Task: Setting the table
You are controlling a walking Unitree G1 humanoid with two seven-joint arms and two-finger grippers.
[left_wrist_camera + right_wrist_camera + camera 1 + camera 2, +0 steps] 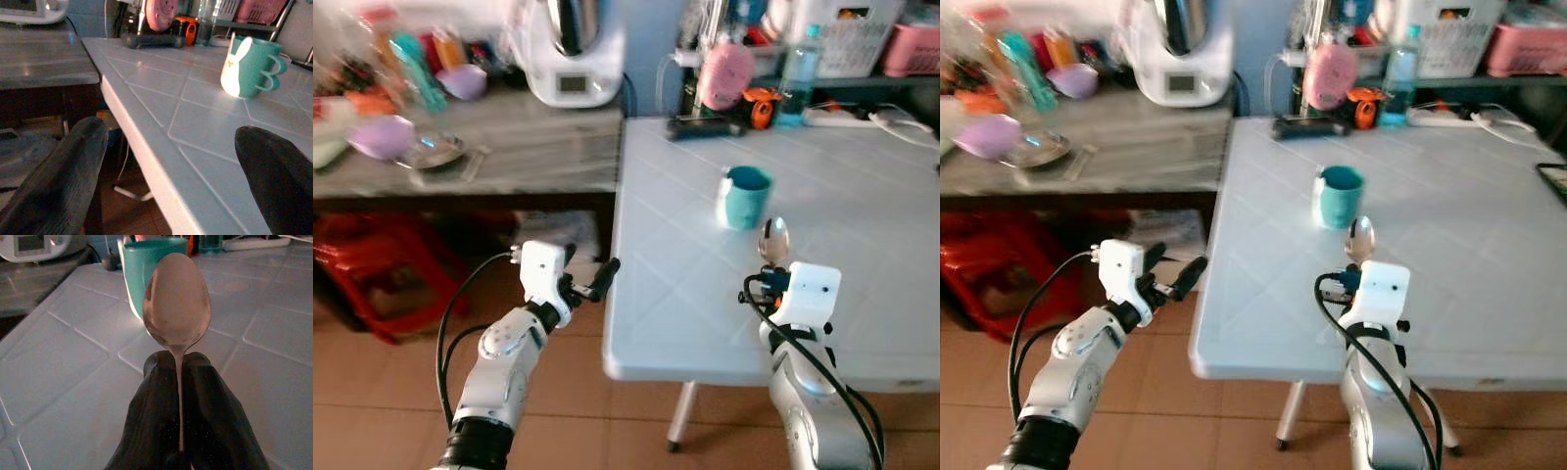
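A teal mug (745, 196) with a white rabbit shape on its side stands on the pale blue table (862, 225), also seen as the mug (250, 67). My right gripper (771, 279) is over the table's near part, shut on the handle of a metal spoon (177, 306) whose bowl (773, 240) points toward the mug. My left gripper (592, 282) hovers open off the table's left edge, its fingers (58, 181) spread wide with nothing between them.
A grey counter (538, 157) on the left carries a white appliance (570, 54), bowls and bottles. Along the table's far side stand a water bottle (798, 78), a pink object (724, 73) and a power strip (847, 117). A red stool (372, 274) sits under the counter.
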